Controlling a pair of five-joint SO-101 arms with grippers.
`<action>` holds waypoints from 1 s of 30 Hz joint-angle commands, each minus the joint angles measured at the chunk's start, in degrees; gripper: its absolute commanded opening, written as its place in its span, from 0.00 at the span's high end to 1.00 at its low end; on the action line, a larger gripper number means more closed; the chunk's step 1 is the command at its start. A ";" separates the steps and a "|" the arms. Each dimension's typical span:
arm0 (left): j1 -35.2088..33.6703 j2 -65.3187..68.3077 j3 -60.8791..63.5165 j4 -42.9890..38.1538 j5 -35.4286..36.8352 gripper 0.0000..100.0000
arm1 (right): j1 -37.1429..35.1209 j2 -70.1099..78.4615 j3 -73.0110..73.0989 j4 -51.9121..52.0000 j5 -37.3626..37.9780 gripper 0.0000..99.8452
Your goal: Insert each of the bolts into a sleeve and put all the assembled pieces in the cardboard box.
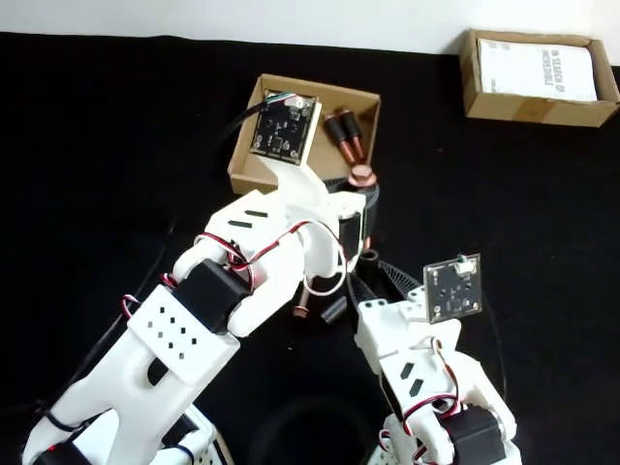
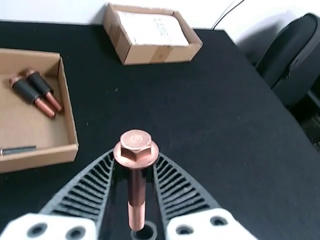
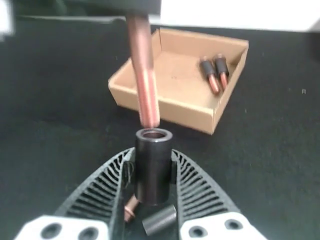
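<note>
1. Table [image 1: 97, 145]: black surface carrying all items.
2. Cardboard box [image 3: 170, 107]: open, near the far edge at mid-table. Two assembled pieces [image 3: 215, 74] lie side by side against its right wall.
3. Second box [image 1: 538, 108]: far right corner of the table, holding a printed sheet.
4. Left gripper [image 2: 136, 165]: jaws clamped on a copper bolt [image 2: 136, 180], hex head up, shank pointing down, just off the cardboard box's near right corner.
5. Right gripper [image 3: 152, 160]: jaws closed around a black sleeve [image 3: 152, 167], held upright with its bore open to the top.
6. Loose sleeve [image 3: 160, 218] and loose bolt [image 3: 131, 207]: on the table beside the right gripper, unassembled.
7. Finding: the insertion step is in hand. The bolt tip sits at the sleeve mouth, slightly off-centre, not seen inside. The next move calls for centring the shank over the bore, then a straight descent.
</note>
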 commanded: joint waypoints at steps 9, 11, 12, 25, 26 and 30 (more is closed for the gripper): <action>2.59 -0.04 -2.95 0.09 0.09 0.99 | 0.40 -0.40 4.00 -4.62 4.48 0.99; 2.59 -0.04 -2.95 0.09 0.09 0.99 | 0.57 -0.40 4.18 -5.85 4.48 0.99; 2.59 -0.04 -2.95 0.18 0.00 0.99 | 0.57 -0.31 4.18 -6.37 4.57 0.99; -1.45 -0.04 -4.26 0.62 -0.35 0.99 | 0.57 -0.13 4.18 -7.69 4.66 0.99; -1.71 -0.04 -4.26 0.62 -0.35 0.99 | 0.57 -0.13 4.18 -7.69 4.66 0.99; -1.98 -0.04 -4.26 0.79 -0.35 0.99 | 0.57 -0.13 4.18 -7.69 4.66 0.99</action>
